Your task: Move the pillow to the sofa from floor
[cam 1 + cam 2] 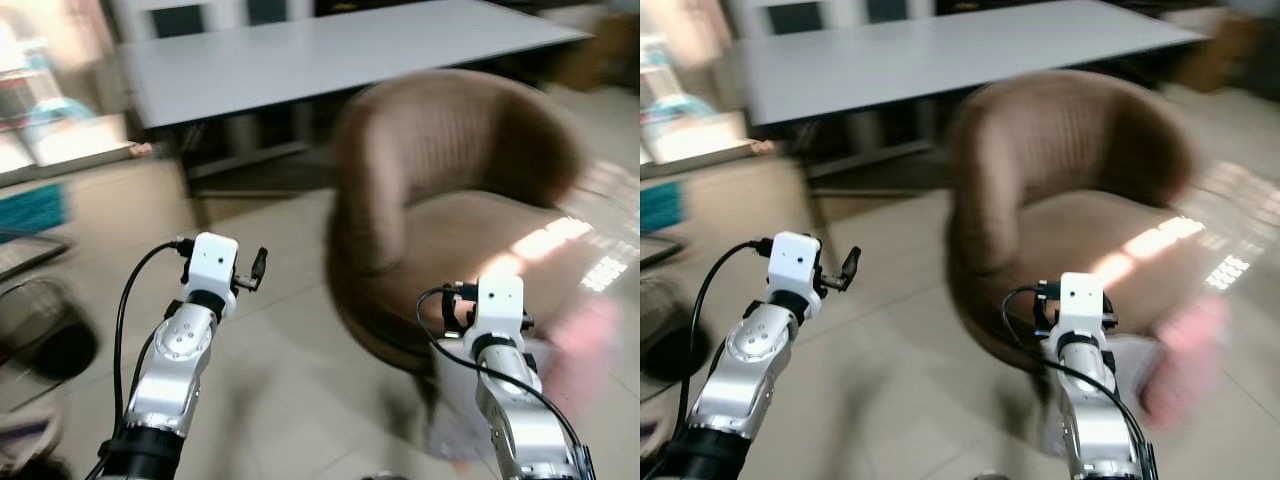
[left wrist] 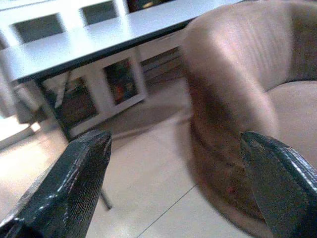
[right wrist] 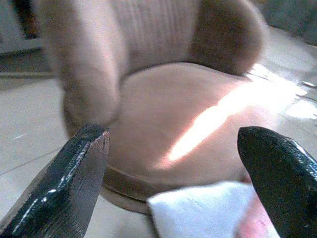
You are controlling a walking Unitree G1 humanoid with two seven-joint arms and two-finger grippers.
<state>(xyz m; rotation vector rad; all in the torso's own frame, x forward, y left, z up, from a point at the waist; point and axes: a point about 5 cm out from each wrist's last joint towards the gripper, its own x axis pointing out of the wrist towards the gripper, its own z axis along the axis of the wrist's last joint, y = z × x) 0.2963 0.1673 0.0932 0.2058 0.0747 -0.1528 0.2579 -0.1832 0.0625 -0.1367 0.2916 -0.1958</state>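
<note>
Nearest, we see our right tool (image 3: 173, 163) and left tool (image 2: 173, 173), both with fingers spread and holding nothing. Just beyond the right tool, the white-and-pink pillow (image 3: 208, 208) lies on the floor (image 1: 290, 380) against the brown sofa (image 1: 450, 200)'s front edge; farther back stands a grey table (image 1: 330, 50).

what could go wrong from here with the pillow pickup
The pillow lies on the floor tight against the base of the brown sofa chair, so the open right claw may snag the chair instead. The head views are blurred, so aim could be off. The open left claw faces the chair's side and might bump it.
</note>
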